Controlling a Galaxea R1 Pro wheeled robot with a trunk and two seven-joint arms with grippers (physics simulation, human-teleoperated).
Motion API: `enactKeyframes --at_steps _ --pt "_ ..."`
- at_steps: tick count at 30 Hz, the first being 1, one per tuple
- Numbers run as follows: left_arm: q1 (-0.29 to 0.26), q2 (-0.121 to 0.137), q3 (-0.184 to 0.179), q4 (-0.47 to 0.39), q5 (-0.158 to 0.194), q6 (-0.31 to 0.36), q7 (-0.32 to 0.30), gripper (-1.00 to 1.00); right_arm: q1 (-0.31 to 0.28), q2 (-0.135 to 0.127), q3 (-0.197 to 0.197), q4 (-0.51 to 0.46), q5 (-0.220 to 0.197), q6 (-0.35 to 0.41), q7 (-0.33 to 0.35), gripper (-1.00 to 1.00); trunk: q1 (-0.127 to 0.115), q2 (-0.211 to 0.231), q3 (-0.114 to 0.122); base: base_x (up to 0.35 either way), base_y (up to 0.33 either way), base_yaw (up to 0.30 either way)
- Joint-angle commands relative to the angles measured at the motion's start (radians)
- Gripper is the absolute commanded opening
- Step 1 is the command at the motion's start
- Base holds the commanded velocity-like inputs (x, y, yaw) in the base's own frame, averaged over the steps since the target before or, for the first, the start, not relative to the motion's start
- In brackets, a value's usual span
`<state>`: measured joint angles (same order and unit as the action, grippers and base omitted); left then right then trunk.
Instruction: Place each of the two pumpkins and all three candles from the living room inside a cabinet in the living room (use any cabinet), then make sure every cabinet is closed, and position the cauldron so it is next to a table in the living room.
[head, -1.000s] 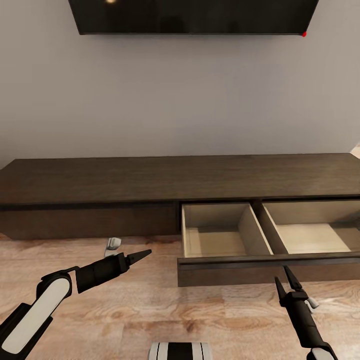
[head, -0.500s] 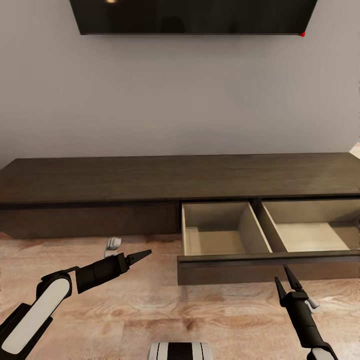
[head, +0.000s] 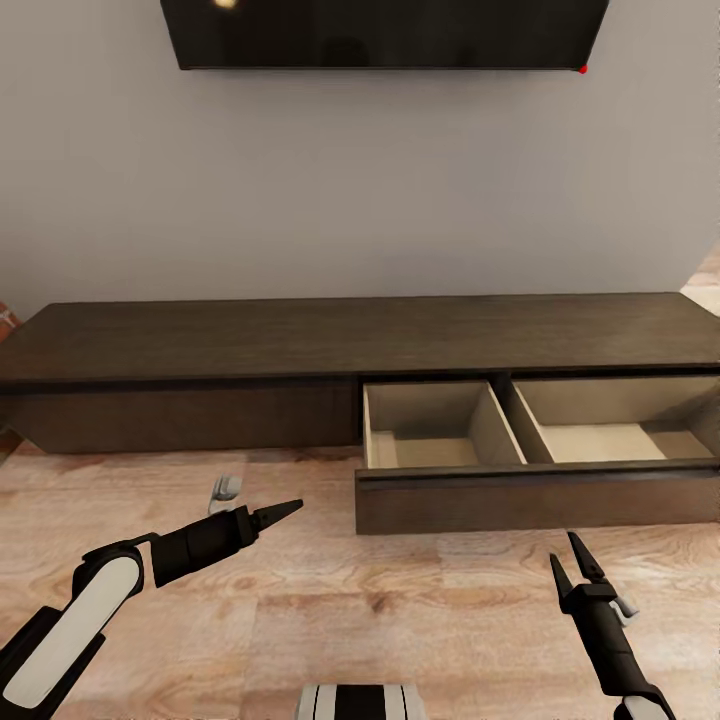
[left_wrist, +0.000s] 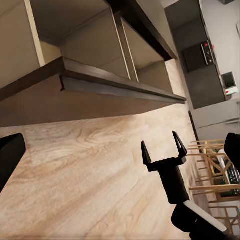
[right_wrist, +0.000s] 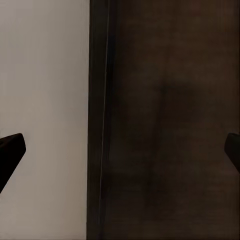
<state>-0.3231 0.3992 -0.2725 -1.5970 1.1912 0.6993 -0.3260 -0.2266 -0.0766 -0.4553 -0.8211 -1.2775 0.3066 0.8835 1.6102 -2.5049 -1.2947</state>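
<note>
The long, low dark-brown cabinet stands against the grey wall ahead. Its right-hand drawer is pulled out, and both beige compartments in it are empty. My left gripper hovers over the floor in front of the shut left part, its fingers wide apart and empty in the left wrist view. My right gripper is open and empty, just in front of the drawer front. The right gripper is also in the left wrist view. Pumpkins, candles, cauldron and table are out of view.
A dark TV hangs on the wall above the cabinet. Light wooden floor lies between me and the unit. In the left wrist view, grey kitchen cupboards and wooden chairs stand farther off.
The whole picture has shifted: the cabinet looks farther off and smaller, so the camera has moved back. Both arms keep the same pose in the view.
</note>
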Motion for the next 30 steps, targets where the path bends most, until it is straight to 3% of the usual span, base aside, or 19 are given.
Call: enactKeyframes --at_steps 1,8,15,21,23,26,30 --pt "-0.001 0.0 -0.001 0.0 0.004 0.003 -0.001 1.0 0.0 0.0 0.0 0.0 -0.009 0.009 0.002 1.0 0.0 0.0 -0.001 -0.055 0.0 0.0" --pt "-0.001 0.0 -0.001 0.001 0.004 0.003 -0.001 1.0 0.0 -0.007 0.0 0.0 -0.008 0.009 -0.001 1.0 0.0 0.0 -0.001 -0.017 0.0 0.0" --pt "-0.001 0.0 0.001 0.001 0.004 0.004 0.001 1.0 0.0 -0.011 0.0 0.0 -0.008 0.009 -0.008 1.0 -0.003 0.001 0.026 -0.001 0.0 0.0" --pt "-0.001 0.0 0.001 0.001 0.004 0.005 0.002 1.0 0.0 -0.053 -0.002 -0.002 -0.009 0.014 -0.097 1.0 -0.006 0.003 0.05 0.0 0.0 0.0" --pt "-0.001 0.001 0.001 0.002 0.004 0.005 0.002 1.0 0.001 -0.079 -0.003 -0.003 -0.01 0.055 -0.144 1.0 -0.007 0.003 0.057 0.0 0.0 0.0" --pt "-0.001 0.001 0.001 0.002 0.004 0.005 0.002 1.0 0.001 -0.128 -0.007 -0.01 -0.009 0.225 -0.223 1.0 -0.008 0.004 0.069 0.0 0.0 0.0" --pt "-0.001 0.0 0.001 0.002 0.004 0.005 0.002 1.0 0.002 -0.178 -0.009 -0.02 -0.008 0.355 -0.281 1.0 -0.01 0.005 0.084 0.0 0.0 0.0"
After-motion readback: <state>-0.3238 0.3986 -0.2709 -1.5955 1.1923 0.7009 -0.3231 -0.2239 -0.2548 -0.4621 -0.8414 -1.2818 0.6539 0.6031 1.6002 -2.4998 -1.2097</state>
